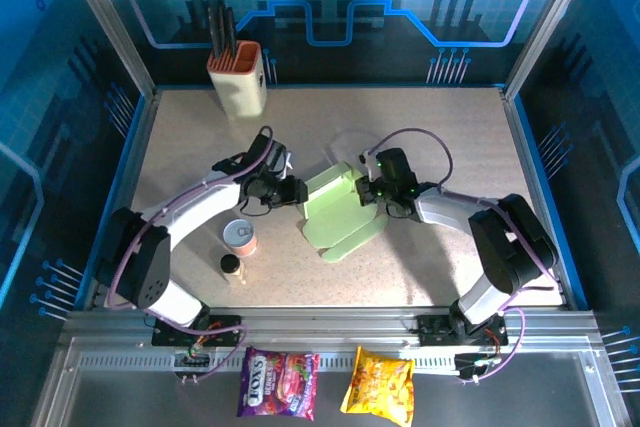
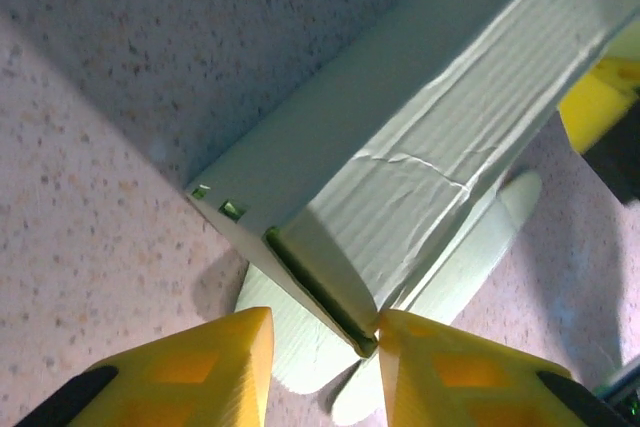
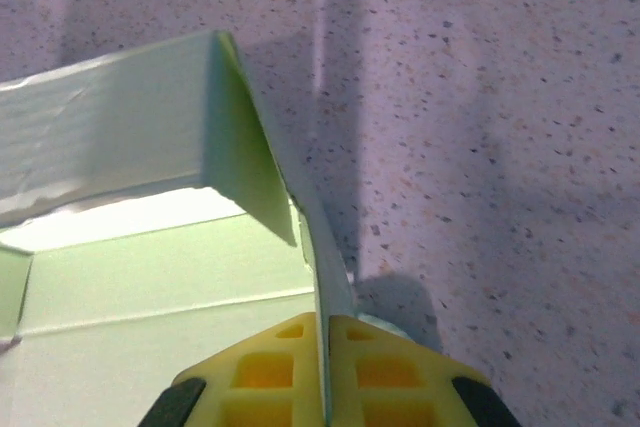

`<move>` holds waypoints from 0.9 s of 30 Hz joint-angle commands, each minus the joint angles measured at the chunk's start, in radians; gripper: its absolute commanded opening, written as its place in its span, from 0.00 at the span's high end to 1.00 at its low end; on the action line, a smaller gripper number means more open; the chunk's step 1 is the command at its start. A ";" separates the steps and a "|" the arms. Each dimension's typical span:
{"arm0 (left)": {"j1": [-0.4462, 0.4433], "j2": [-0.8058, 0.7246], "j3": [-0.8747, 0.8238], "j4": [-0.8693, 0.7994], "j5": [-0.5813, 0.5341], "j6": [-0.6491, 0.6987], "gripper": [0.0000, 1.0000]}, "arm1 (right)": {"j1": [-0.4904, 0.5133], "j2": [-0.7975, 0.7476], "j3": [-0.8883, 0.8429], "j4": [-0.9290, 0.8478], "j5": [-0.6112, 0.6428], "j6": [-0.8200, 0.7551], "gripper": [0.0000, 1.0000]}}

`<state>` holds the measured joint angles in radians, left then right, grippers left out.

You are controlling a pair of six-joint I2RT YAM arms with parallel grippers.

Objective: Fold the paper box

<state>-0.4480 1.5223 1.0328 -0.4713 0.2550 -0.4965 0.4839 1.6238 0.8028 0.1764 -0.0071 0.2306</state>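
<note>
Right end effector (image 3: 325, 335): fingers together, clamped on 1 thin upright wall of the paper box (image 3: 120, 147). Left end effector (image 2: 325, 332): fingers apart, box corner in the gap against 1 finger. Box partly folded, mid-bench (image 1: 450, 127), between the 2 end effectors.

Speckled beige desk (image 1: 430, 137), fenced by aluminium rails. Near the middle, pale green paper box (image 1: 338, 219), base flat on the surface, several panels raised. Toward the far left corner, beige orange-rimmed utensil holder (image 1: 238, 82), upright. Left of the box, small round tin (image 1: 239, 237); just beside it, dark-capped little jar (image 1: 232, 268), both standing.
</note>
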 commanded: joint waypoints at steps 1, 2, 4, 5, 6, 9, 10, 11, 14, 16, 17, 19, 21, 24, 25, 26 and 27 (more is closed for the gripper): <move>-0.015 -0.077 -0.046 -0.079 0.052 -0.007 0.62 | 0.029 0.037 -0.043 0.155 -0.036 -0.024 0.96; -0.015 -0.095 -0.056 -0.087 0.053 -0.009 0.61 | 0.036 0.042 -0.047 0.174 -0.039 -0.041 0.96; -0.015 -0.133 -0.071 -0.113 0.038 -0.010 0.57 | 0.055 0.051 -0.056 0.212 -0.037 -0.079 0.96; -0.015 -0.150 -0.075 -0.126 0.023 -0.009 0.55 | 0.062 0.055 -0.056 0.222 -0.033 -0.093 0.96; -0.015 -0.170 -0.077 -0.142 -0.001 -0.005 0.52 | 0.068 0.059 -0.057 0.229 -0.034 -0.104 0.96; -0.015 -0.217 -0.072 -0.181 -0.067 0.007 0.43 | 0.082 0.068 -0.056 0.239 -0.031 -0.132 0.96; -0.015 -0.231 -0.068 -0.190 -0.094 0.010 0.41 | 0.085 0.070 -0.054 0.240 -0.033 -0.140 0.95; -0.014 -0.243 -0.066 -0.193 -0.121 0.011 0.39 | 0.088 0.069 -0.053 0.241 -0.034 -0.147 0.95; -0.004 -0.262 -0.063 -0.167 -0.144 0.017 0.34 | 0.100 0.067 -0.050 0.237 -0.037 -0.174 0.95; 0.004 -0.242 -0.043 -0.141 -0.116 0.018 0.34 | 0.109 0.062 -0.048 0.236 -0.037 -0.190 0.95; 0.006 -0.222 -0.031 -0.130 -0.098 0.018 0.35 | 0.113 0.060 -0.044 0.231 -0.042 -0.196 0.95; 0.008 -0.171 -0.007 -0.098 -0.051 0.015 0.36 | 0.117 0.059 -0.032 0.218 -0.055 -0.209 0.95; 0.009 -0.110 0.016 -0.069 -0.011 0.011 0.37 | 0.124 0.065 -0.018 0.203 -0.069 -0.221 0.95; 0.009 -0.032 0.050 -0.045 0.019 0.007 0.40 | 0.140 0.073 0.009 0.182 -0.081 -0.245 0.94; 0.009 -0.015 0.056 -0.037 0.024 0.008 0.41 | 0.145 0.075 0.017 0.173 -0.081 -0.251 0.95; 0.009 -0.002 0.059 -0.024 0.029 0.005 0.41 | 0.149 0.079 0.026 0.164 -0.083 -0.253 0.95; 0.009 0.008 0.058 -0.007 0.034 0.002 0.42 | 0.155 0.080 0.035 0.155 -0.085 -0.256 0.94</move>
<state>-0.4431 1.5070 1.0588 -0.5190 0.2371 -0.4919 0.6140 1.6901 0.7963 0.3553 -0.0650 0.0128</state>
